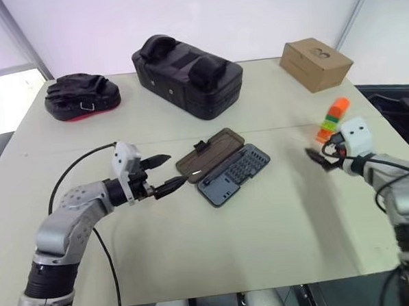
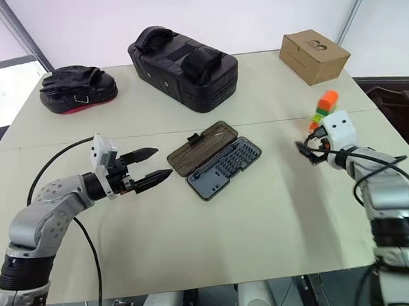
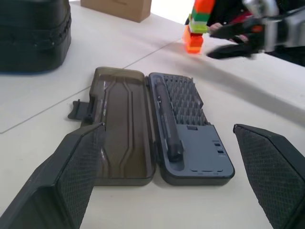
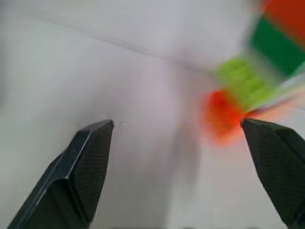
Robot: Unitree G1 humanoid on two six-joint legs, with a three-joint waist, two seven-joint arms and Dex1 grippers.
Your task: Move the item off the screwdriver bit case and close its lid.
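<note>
The screwdriver bit case (image 1: 234, 173) lies open at the table's middle, its dark clear lid (image 1: 208, 153) folded flat to the left of the grey base, which holds a driver and rows of bits. Nothing rests on the case. My left gripper (image 1: 177, 169) is open just left of the lid, its fingertips close to the lid's edge. A stack of orange, green and yellow blocks (image 1: 333, 119) stands upright on the table at the right. My right gripper (image 1: 318, 159) hovers open a little in front of that stack, holding nothing.
A black padded bag (image 1: 186, 72) sits behind the case. A black and red mitt (image 1: 81, 96) lies at the back left, and a cardboard box (image 1: 315, 63) at the back right. The table's front edge (image 1: 198, 290) runs close below my arms.
</note>
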